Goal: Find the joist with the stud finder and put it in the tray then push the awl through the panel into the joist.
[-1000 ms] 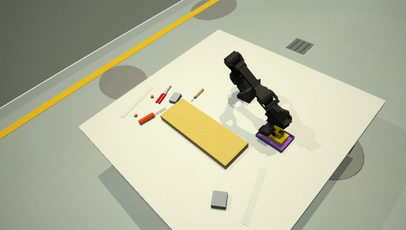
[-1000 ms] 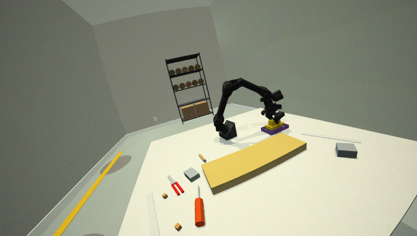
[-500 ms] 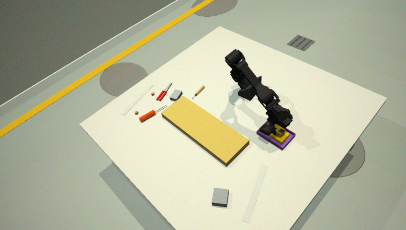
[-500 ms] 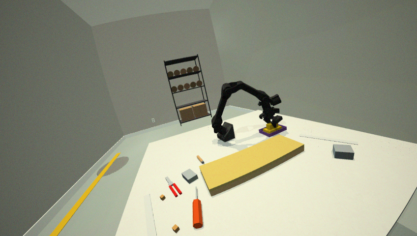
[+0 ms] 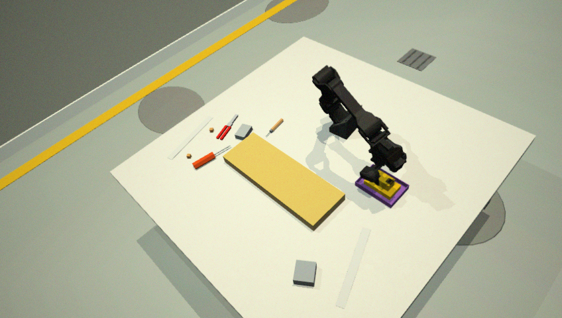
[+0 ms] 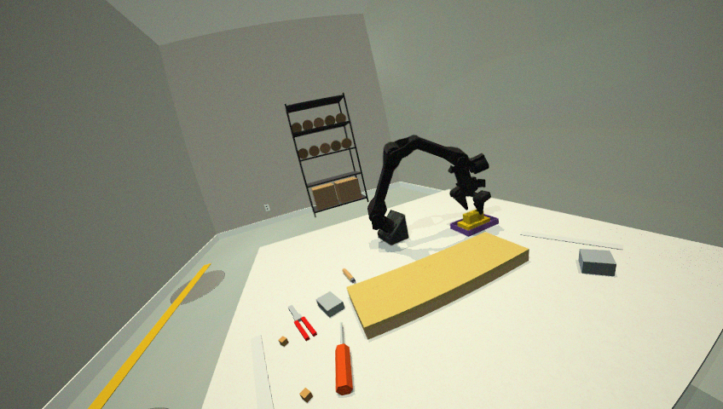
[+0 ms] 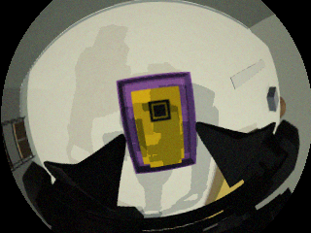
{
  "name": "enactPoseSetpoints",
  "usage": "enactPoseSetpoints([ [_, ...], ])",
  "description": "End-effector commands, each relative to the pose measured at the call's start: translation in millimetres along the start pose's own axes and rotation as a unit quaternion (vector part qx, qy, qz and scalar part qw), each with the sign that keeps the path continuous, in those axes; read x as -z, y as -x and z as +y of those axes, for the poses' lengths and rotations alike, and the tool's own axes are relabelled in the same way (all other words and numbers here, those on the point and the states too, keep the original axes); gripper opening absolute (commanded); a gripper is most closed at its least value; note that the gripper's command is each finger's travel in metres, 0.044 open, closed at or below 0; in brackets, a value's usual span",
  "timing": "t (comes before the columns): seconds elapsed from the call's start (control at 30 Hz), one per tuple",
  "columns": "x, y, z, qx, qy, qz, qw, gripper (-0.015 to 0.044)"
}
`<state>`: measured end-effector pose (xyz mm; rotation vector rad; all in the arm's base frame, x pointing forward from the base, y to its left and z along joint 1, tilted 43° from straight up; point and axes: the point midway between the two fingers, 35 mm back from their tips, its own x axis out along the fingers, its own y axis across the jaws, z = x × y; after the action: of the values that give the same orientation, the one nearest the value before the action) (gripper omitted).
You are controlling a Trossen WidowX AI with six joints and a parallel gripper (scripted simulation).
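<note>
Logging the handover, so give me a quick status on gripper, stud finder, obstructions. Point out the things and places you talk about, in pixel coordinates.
Gripper (image 5: 374, 177) (image 6: 472, 210) (image 7: 161, 132) open. Stud finder (image 5: 388, 189) (image 6: 473, 219) (image 7: 170, 141) in tray (image 5: 391, 205) (image 6: 469, 233) (image 7: 190, 97). Nothing seen blocking awl (image 5: 277, 124) (image 6: 348, 274).

White tabletop (image 5: 425, 157) (image 6: 583, 324) (image 7: 53, 87), top view. Right of centre: 1 purple tray (image 5: 403, 192) (image 6: 494, 223) (image 7: 190, 97). Centre: 1 yellow panel (image 5: 283, 177) (image 6: 438, 279). Left of centre: 1 awl (image 5: 277, 124) (image 6: 348, 274), 1 red-handled tool (image 5: 224, 131) (image 6: 305, 327), 1 orange screwdriver (image 5: 204, 160) (image 6: 343, 369), 2 small brown cubes (image 5: 189, 156) (image 6: 305, 394). Grey blocks (image 5: 305, 272) (image 6: 597, 262): 2, 1 left of centre, 1 at lower centre. Pale flat strips (image 5: 353, 267) (image 6: 261, 370): 2, 1 at left, 1 at lower right.
</note>
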<state>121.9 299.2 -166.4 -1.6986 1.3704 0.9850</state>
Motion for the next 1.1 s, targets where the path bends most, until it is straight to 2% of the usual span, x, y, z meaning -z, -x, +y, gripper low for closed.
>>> enactPoseSetpoints([
  [0.0,-15.0,50.9,0.2,0.003,-0.003,-0.014,1.000,0.0440],
  [0.1,-16.2,59.9,1.0,0.003,-0.003,-0.014,1.000,0.0440],
  [0.13,-13.4,44.1,-3.3,0.007,-0.009,-0.018,1.000,0.0440],
  [0.17,-8.6,48.1,-11.2,0.006,-0.037,-0.021,0.999,0.0440],
  [0.33,46.3,79.4,-77.0,-0.003,-0.291,-0.047,0.956,0.0440],
  [0.47,98.0,96.3,-117.1,-0.009,-0.469,-0.061,0.881,0.0440],
  [0.63,171.7,110.9,-152.7,-0.015,-0.668,-0.072,0.741,0.0440],
  [0.77,230.5,118.0,-167.5,-0.017,-0.792,-0.077,0.605,0.0440],
  [0.9,291.3,122.7,-171.5,-0.015,-0.891,-0.080,0.446,0.0440],
  [1.07,365.1,126.4,-160.6,-0.007,-0.972,-0.082,0.219,0.0440],
])
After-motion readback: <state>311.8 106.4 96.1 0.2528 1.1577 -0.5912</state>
